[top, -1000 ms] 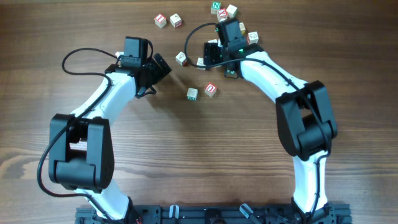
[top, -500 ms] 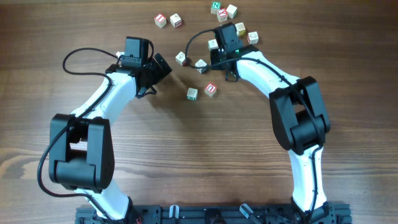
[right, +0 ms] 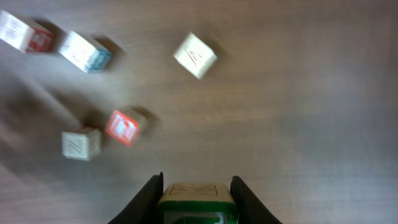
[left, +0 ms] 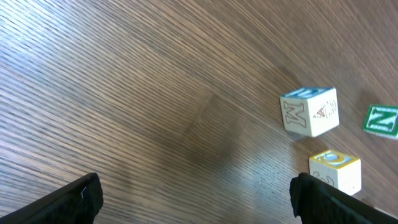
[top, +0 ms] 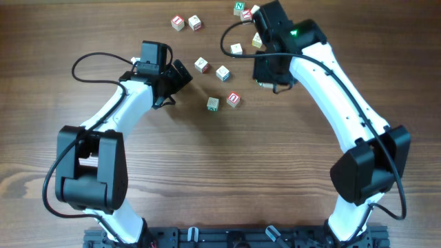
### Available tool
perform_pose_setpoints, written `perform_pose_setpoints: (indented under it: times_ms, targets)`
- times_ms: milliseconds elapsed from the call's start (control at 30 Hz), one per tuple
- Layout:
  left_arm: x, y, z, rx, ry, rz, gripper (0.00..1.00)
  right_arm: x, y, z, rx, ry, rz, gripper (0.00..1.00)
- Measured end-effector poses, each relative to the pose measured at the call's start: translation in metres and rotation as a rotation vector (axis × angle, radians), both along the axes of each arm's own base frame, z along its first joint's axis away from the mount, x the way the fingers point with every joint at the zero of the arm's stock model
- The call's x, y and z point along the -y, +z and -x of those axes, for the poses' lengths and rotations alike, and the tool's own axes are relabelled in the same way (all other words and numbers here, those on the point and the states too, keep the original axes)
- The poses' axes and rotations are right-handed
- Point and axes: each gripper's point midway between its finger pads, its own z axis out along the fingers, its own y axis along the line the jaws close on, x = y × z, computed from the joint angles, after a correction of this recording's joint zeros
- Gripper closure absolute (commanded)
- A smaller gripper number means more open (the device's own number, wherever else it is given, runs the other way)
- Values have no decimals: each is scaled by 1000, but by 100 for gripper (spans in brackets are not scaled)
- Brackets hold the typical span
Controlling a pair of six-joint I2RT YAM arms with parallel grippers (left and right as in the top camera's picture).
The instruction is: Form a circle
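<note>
Here the table [top: 227, 172] is showing flat, matte brown wood with long streaky grain. Nearest the base, the left arm [top: 120, 107] and right arm [top: 337, 96], smooth white shells with black joints, are bending out over it. The left claw [top: 178, 74] is hanging wide open, gripping nothing; in its wrist view the blunt black fingers [left: 68, 200] are framing bare grain. The right claw [right: 196, 186] is clamping a held cube [right: 197, 204], both dark fingers pressing its sides. That cube is pale wood with a green-bordered face and softened corners.

Between the claws, a green cube [top: 213, 103] and a red cube [top: 233, 99] are sitting near each other without touching. Past them, a pale cube [top: 201, 65] and a second pale cube [top: 222, 72] are lying just off the left claw's tips. Farther out, a lone cube [top: 236, 49] is resting beside the right arm. At the far edge, a red pair [top: 178, 23] is sitting side by side on the left, and an N cube [top: 239, 7], green-faced, is crowding against a red-faced cube [top: 247, 14], partly under the right arm.

All are showing as small, square-edged wooden blocks with printed faces. They are lying as a loose scatter over the far half of the table, making no closed ring.
</note>
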Motion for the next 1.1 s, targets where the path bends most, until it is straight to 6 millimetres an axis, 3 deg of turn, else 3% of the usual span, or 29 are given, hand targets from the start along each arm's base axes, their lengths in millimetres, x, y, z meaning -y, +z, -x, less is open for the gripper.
perform_pose_setpoints:
  times_ms: [133,200,333,467,533,600,700,833,900,1000,1100]
  targets:
    - [15,-1,4,-4,-36,-2,0,0,-53,17,-76,-54,-2,95]
    - [20,-4,12,-30,-49,-23,0,-11,-99,35,-130,-54,-46,95]
    - [17,-10,23,-75,-34,-62,0,-44,-149,63,-162,-37,-159,95]
    - [6,-15,27,-100,37,-58,0,-85,-146,61,-85,28,-251,88]
    - [-3,-18,29,-113,82,-51,0,-96,-146,65,-72,52,-250,87]
    - [-11,-22,33,-128,116,-50,0,-99,-146,67,-67,50,-245,87]
    - [-19,-31,41,-159,151,-48,0,-97,-146,63,-55,35,-241,76]
    - [-21,-36,46,-175,194,-33,0,-97,-144,47,4,51,-259,55]
    - [-20,-35,44,-169,210,-21,0,-99,-143,46,12,79,-262,49]
    - [-13,-33,38,-150,214,24,0,-99,-143,46,14,108,-261,30]
    - [-11,-33,38,-152,214,40,0,-100,-143,46,16,117,-259,28]
